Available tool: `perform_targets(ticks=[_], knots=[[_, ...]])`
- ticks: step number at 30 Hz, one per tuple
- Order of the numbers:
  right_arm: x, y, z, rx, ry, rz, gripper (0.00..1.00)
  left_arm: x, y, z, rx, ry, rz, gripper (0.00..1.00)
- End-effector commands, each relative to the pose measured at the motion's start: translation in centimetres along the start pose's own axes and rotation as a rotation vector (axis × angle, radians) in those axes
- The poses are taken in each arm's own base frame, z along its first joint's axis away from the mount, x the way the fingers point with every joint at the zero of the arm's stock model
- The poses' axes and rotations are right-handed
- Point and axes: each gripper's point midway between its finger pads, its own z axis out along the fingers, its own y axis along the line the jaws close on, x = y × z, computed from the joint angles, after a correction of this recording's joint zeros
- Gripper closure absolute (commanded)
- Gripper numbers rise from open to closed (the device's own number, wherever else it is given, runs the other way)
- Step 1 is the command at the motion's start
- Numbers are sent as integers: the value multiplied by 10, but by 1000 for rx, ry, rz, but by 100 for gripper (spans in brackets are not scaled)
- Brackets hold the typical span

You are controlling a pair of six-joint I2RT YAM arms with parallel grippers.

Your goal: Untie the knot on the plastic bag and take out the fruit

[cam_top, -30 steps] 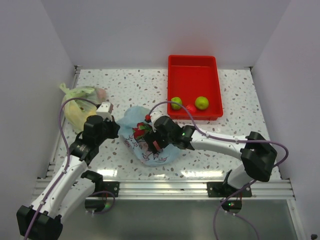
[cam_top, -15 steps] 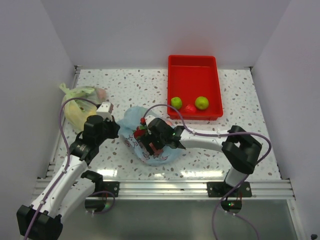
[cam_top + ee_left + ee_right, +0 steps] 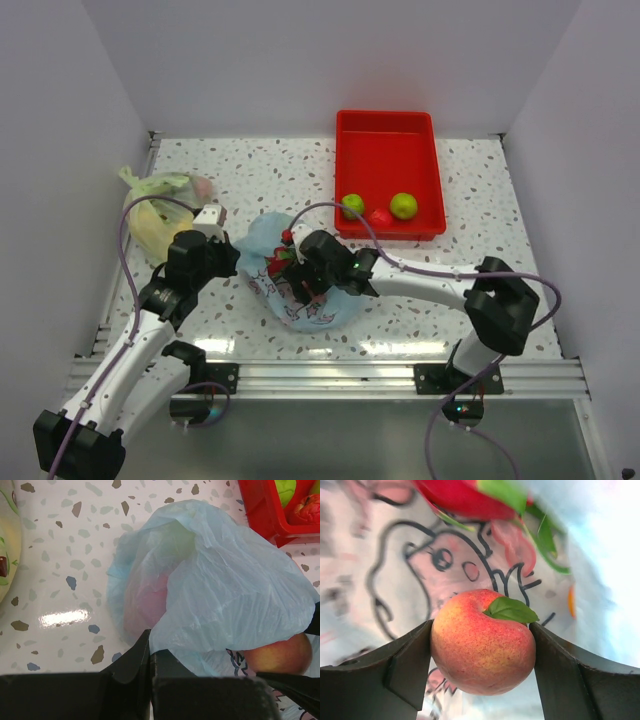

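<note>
The left gripper [image 3: 149, 652], at the left of the scene, is pressed together on a gathered fold of the plastic bag [image 3: 225, 595], at the bag's left rim. We judge the film to be light, limp and slippery. It is best taken at a bunched edge like this one, since a flat sheet would slide from the pads. The bag lies mid-counter [image 3: 250, 170] between the two arms, slack and crumpled, and we can make out no tie on it in these views. Inside it, the peach [image 3: 475, 630] rests on the printed film just below the dragon fruit [image 3: 465, 497]. We take the peach to be firm but easily bruised, smooth-skinned and of modest weight, and so best held across its widest girth with gentle pressure. The right gripper [image 3: 482, 650] reaches into the bag and holds it in just this way: its two fingers [image 3: 405, 665] stand wide apart, each lying against one flank, with the leaf facing the camera. Behind the bag and a little to the right, the red tray [image 3: 388, 150] holds two green fruits [image 3: 352, 206] with a red one between them.
</note>
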Motion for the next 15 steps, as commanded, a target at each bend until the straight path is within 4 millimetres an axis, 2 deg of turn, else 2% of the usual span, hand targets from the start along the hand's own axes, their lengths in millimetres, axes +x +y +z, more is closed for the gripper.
perform_targets(ticks=[1, 2, 6, 9, 12, 13, 15], knots=[[-68, 14, -56, -68, -194, -23, 42, -9, -1, 1, 13, -36, 24, 100], [-72, 14, -63, -67, -204, -38, 43, -9, -2, 1, 14, -34, 25, 100], [-110, 13, -108, -64, -323, -67, 43, -9, -1, 1, 12, -34, 24, 100], [-137, -1, -139, -29, -415, -71, 41, -9, -1, 1, 12, -33, 24, 100], [-156, -44, -155, 56, -460, -22, 41, -9, -1, 1, 12, -34, 25, 100], [-161, -73, -158, 113, -473, 23, 41, -9, -1, 1, 13, -36, 24, 100], [-167, -104, -161, 187, -495, 78, 40, -10, -1, 1, 13, -37, 24, 100]])
